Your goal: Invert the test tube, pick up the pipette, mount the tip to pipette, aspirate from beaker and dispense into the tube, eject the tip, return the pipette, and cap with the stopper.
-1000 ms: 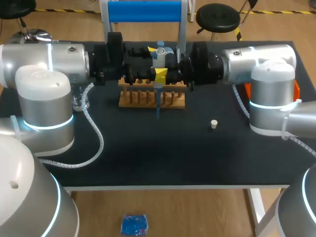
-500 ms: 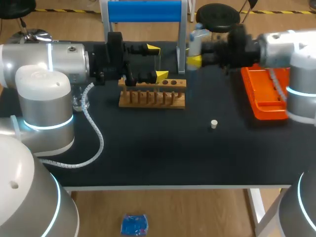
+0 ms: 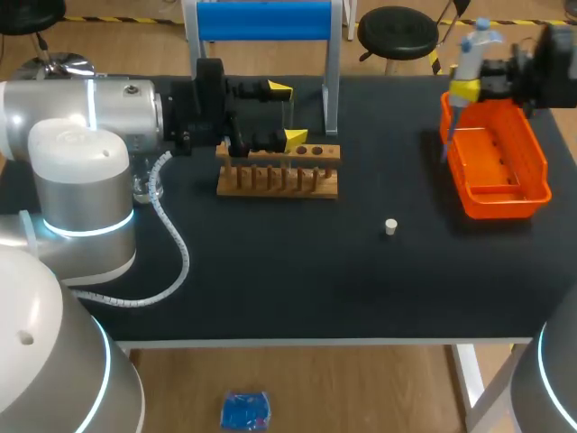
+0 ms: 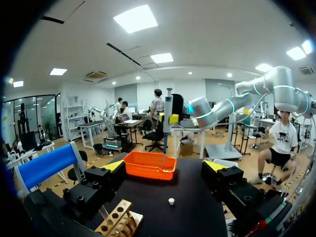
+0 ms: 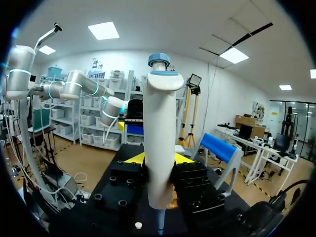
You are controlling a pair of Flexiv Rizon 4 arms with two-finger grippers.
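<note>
My right gripper (image 3: pixel 467 90) is shut on the white pipette (image 3: pixel 472 56), which has a blue cap. It hangs upright over the far-left corner of the orange tray (image 3: pixel 532 185), with its thin blue tip (image 3: pixel 445 149) pointing down. In the right wrist view the pipette (image 5: pixel 159 148) fills the space between the yellow fingertips (image 5: pixel 132 158). My left gripper (image 3: pixel 288 113) stands open just behind the wooden tube rack (image 3: pixel 278 171). A thin clear tube (image 3: pixel 291 117) is faintly seen between its fingers. The small white stopper (image 3: pixel 390 226) lies on the mat.
A glass beaker (image 3: pixel 147 187) sits at the left, partly behind my left arm. A blue-topped stand (image 3: pixel 264 22) rises at the back behind the rack. In the left wrist view, ahead of the gripper (image 4: pixel 165 167), are the tray (image 4: pixel 143 168) and the stopper (image 4: pixel 171 201).
My right arm has carried the pipette from above the rack off to the right, over the orange tray. My left gripper has spread wider and stayed by the rack.
</note>
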